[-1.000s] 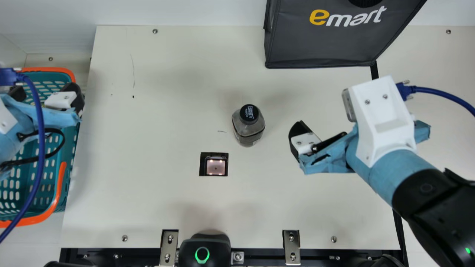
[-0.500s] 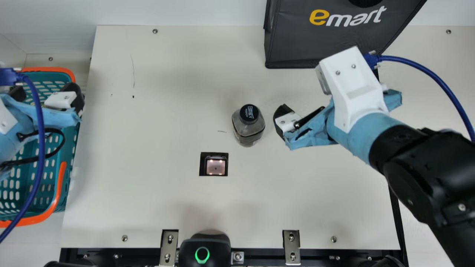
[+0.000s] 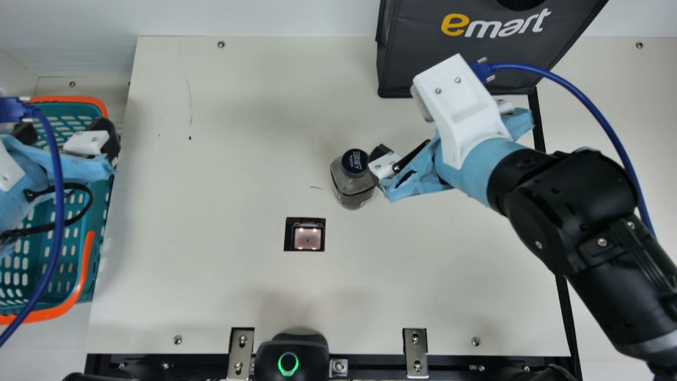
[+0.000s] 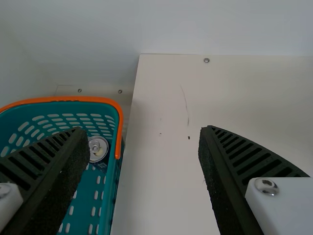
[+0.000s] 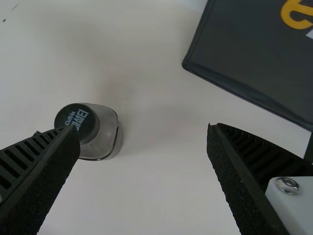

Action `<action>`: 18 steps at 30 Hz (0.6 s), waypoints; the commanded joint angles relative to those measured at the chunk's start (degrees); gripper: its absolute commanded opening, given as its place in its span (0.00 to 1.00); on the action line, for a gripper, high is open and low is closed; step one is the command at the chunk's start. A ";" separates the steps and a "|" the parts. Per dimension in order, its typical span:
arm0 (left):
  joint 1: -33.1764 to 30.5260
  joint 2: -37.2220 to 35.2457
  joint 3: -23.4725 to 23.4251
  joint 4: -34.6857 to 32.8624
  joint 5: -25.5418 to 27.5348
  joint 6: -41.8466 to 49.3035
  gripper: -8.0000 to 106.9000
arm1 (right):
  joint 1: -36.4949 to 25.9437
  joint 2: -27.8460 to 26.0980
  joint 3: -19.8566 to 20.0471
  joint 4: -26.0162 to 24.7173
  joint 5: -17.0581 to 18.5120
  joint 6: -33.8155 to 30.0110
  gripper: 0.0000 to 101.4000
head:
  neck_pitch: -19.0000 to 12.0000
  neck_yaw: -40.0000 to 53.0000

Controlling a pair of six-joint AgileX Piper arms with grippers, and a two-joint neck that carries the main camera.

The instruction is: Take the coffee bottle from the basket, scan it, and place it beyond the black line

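Holding a can [image 4: 98, 148], the basket [image 4: 49, 108] sits apart from the bottle [image 3: 353, 185], left claw [image 3: 66, 135] and right claw [image 3: 440, 128] wide.

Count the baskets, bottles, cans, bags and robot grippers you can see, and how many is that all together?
Baskets: 1, the green basket with orange edges
Bottles: 1, the coffee bottle
Cans: 1, the can inside the basket
Bags: 1, the dark bag
Grippers: 2, the left gripper and right gripper
Total: 6
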 commanded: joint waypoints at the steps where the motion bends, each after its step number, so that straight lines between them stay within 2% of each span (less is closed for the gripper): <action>1: 0.00 0.00 0.00 0.00 0.00 0.00 0.85 | 0.77 0.38 0.05 -0.28 -0.21 0.50 0.90 | -1.48 0.09; 18: 0.00 0.00 0.00 0.00 0.00 0.00 0.85 | 6.27 4.77 -0.95 -0.29 -0.95 1.75 0.90 | -1.48 0.09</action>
